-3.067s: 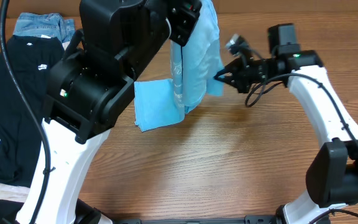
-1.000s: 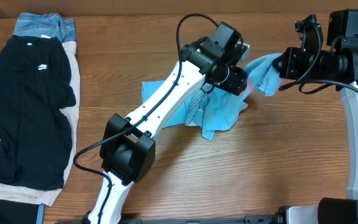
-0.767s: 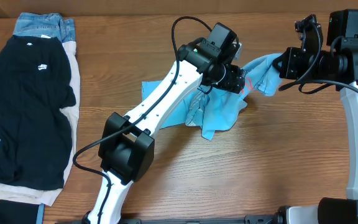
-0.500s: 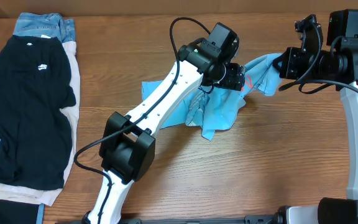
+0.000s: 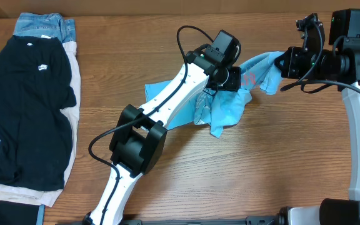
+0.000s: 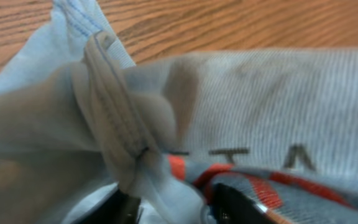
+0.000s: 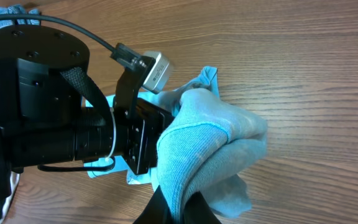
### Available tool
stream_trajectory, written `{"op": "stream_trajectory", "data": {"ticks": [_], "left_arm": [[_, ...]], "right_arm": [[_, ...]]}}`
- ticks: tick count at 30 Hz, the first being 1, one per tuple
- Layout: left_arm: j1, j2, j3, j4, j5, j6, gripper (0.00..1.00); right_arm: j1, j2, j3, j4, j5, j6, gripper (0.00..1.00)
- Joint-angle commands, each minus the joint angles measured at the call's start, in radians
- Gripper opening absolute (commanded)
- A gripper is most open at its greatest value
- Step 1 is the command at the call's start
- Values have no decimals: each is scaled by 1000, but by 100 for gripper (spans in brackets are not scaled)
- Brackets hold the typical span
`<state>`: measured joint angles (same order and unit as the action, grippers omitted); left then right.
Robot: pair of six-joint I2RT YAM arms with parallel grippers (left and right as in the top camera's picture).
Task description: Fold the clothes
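Note:
The clothes, a light sky-blue T-shirt [image 5: 227, 112], lie bunched on the wooden table right of centre, and one end is lifted off the table toward the right. My right gripper [image 5: 281, 64] is shut on that raised end; in the right wrist view the fabric [image 7: 197, 143] drapes over its closed gripper [image 7: 179, 208]. My left gripper [image 5: 235, 78] sits on the shirt's middle. In the left wrist view a seamed fold [image 6: 117, 124] with red print runs down between the left gripper's [image 6: 169, 208] two dark fingers and fills the gap.
A black T-shirt [image 5: 27, 106] lies flat at the far left over a pale garment [image 5: 74, 69], with blue jeans [image 5: 42, 26] behind it. The left arm's wrist [image 7: 42, 124] fills the left of the right wrist view.
The left gripper's jaws have opened and are now closing on the fold of the shirt, and the left arm's elbow has shifted right and down. The shirt has drawn in a little. The right arm has moved up.

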<state>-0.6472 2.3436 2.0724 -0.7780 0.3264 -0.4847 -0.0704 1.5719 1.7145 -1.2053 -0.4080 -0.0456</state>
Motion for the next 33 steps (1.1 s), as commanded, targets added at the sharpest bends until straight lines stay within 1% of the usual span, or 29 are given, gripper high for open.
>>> {"op": "stream_trajectory", "data": {"ticks": [1, 3, 6, 10, 13, 18, 23, 26, 29, 33], "left_arm": [[6, 6, -4, 22, 3, -18, 16], [7, 6, -3, 27, 3, -18, 4], [11, 5, 1, 27, 4, -6, 4], [23, -1, 33, -21, -5, 80, 4], [33, -7, 89, -114, -63, 111, 4], [74, -18, 251, -322, -164, 162, 4], [137, -35, 415, -499, -239, 206, 4], [188, -52, 491, -589, -303, 220, 4], [248, -82, 538, -647, -340, 230, 4], [329, -152, 550, -671, -337, 278, 4]], "right_arm": [[-2, -2, 7, 6, 4, -7, 4], [-2, -2, 7, 5, 4, -7, 4], [-2, -2, 7, 4, 4, -7, 4], [-2, -2, 7, 6, 4, -7, 4], [-2, -2, 7, 3, 14, -6, 4], [-4, -2, 7, 3, 30, -6, 4], [-6, -2, 7, 7, 34, 3, 4], [-32, -3, 10, 11, 33, 43, 4], [-69, -3, 27, 1, 4, 47, 4], [-125, -3, 79, -34, -34, 46, 4]]}}
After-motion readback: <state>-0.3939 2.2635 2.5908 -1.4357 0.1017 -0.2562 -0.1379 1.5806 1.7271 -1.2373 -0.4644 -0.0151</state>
